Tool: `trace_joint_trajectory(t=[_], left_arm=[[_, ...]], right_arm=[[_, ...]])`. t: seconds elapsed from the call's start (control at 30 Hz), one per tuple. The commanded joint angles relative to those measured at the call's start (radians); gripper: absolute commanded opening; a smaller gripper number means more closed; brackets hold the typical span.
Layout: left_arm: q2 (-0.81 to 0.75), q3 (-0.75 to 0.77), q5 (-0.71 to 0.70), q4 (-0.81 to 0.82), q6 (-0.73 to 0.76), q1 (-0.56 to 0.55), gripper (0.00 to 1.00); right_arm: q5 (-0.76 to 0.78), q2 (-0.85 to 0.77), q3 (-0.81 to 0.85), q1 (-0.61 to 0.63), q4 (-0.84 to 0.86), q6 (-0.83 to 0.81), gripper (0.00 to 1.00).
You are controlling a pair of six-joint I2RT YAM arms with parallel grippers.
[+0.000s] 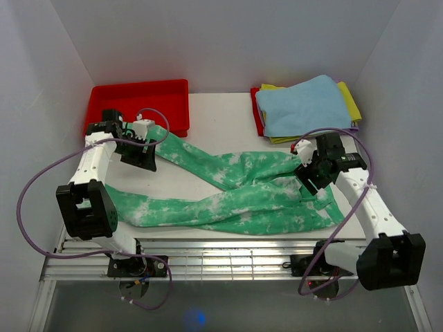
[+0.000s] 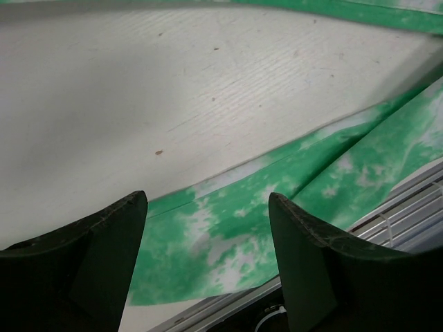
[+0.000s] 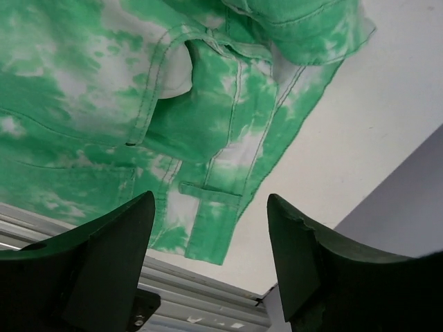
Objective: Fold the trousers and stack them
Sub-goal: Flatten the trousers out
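A: Layout, quick?
B: Table, with the trousers spread across it. Long axis runs left-right, waist at the right, two legs forking left.
A: Arms?
B: Right gripper hangs over the waist end. Left gripper is over the gap between the legs, just beside the red tray. Each is nearest its own end.
A: Jaws?
B: Both spread wide, nothing held. In the right wrist view a belt loop lies between the fingers, below them. I'd guess the fold runs end to end.
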Motion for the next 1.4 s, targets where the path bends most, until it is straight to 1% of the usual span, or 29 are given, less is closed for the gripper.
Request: trace_joint_trajectory(t=[0.0,0.03,0.1,0.13,0.23,0.27,0.3,0.33,0.37,0.43,0.53,0.67,0.7,0.73,0.8,0.9,0.93,0.97,1.0,1.03,1.1,1.13,1.2,1.3,1.33,1.37], left_arm=[[-0.097,-0.057,0.093,0.049,-0.042,-0.034,0.81],[-0.102,-0.074,0.095,0.058,-0.044,-0.045,0.81],[-0.112,-0.129,0.087,0.087,-0.041,-0.073,0.81],[-0.117,-0.144,0.083,0.098,-0.041,-0.08,0.81],[-0.131,-0.175,0.093,0.132,-0.029,-0.111,0.81],[-0.132,-0.175,0.109,0.144,-0.021,-0.111,0.82],[-0.133,-0.169,0.128,0.155,-0.016,-0.158,0.82],[-0.129,-0.163,0.132,0.165,-0.016,-0.174,0.82],[-0.126,-0.157,0.132,0.193,-0.018,-0.189,0.82],[-0.117,-0.138,0.127,0.224,-0.029,-0.232,0.82],[-0.087,-0.123,0.098,0.29,-0.061,-0.268,0.82],[-0.073,-0.131,0.093,0.389,-0.082,-0.291,0.82],[-0.068,-0.132,0.098,0.408,-0.082,-0.312,0.82],[-0.067,-0.129,0.096,0.417,-0.081,-0.33,0.82],[-0.051,-0.114,0.067,0.417,-0.082,-0.361,0.82],[-0.059,-0.117,0.061,0.415,-0.085,-0.384,0.81],[-0.068,-0.123,0.072,0.412,-0.076,-0.398,0.79],[-0.077,-0.127,0.09,0.409,-0.066,-0.412,0.78],[-0.089,-0.132,0.102,0.408,-0.056,-0.432,0.77],[-0.094,-0.131,0.097,0.408,-0.047,-0.459,0.77],[-0.08,-0.121,0.08,0.399,-0.046,-0.522,0.74],[-0.074,-0.129,0.08,0.399,-0.053,-0.542,0.73],[-0.057,-0.154,0.067,0.426,-0.082,-0.58,0.73],[-0.044,-0.163,0.084,0.445,-0.13,-0.587,0.73],[-0.042,-0.164,0.09,0.445,-0.138,-0.588,0.74],[-0.044,-0.164,0.092,0.445,-0.145,-0.588,0.74]], right_arm=[[-0.136,0.053,0.042,-0.09,0.029,0.072,0.71],[-0.165,0.087,0.025,-0.134,0.038,0.072,0.71],[-0.185,0.116,0.011,-0.17,0.068,0.069,0.7],[-0.214,0.142,0.01,-0.219,0.075,0.069,0.7],[-0.259,0.184,0.019,-0.28,0.101,0.063,0.7],[-0.262,0.194,0.022,-0.288,0.111,0.057,0.7],[-0.264,0.204,0.023,-0.296,0.125,0.057,0.7],[-0.291,0.233,0.028,-0.308,0.142,0.057,0.7],[-0.313,0.248,0.037,-0.311,0.144,0.069,0.66],[-0.383,0.296,0.069,-0.314,0.153,0.095,0.64],[-0.437,0.342,0.092,-0.314,0.194,0.172,0.63],[-0.472,0.389,0.089,-0.314,0.289,0.227,0.61],[-0.484,0.426,0.089,-0.314,0.308,0.242,0.6],[-0.498,0.435,0.089,-0.314,0.332,0.252,0.59],[-0.506,0.472,0.089,-0.314,0.401,0.291,0.58],[-0.508,0.503,0.109,-0.314,0.482,0.313,0.5],[-0.506,0.51,0.135,-0.314,0.499,0.321,0.44],[-0.514,0.518,0.158,-0.314,0.504,0.325,0.31],[-0.541,0.529,0.183,-0.314,0.506,0.336,0.17],[-0.556,0.53,0.204,-0.314,0.504,0.348,0.08],[-0.583,0.498,0.227,-0.316,0.509,0.365,0.08],[-0.602,0.448,0.23,-0.324,0.525,0.38,0.08],[-0.59,0.391,0.25,-0.328,0.556,0.406,0.08],[-0.54,0.417,0.278,-0.33,0.561,0.397,0.08],[-0.532,0.428,0.29,-0.331,0.544,0.373,0.08],[-0.523,0.45,0.304,-0.336,0.477,0.356,0.08]])
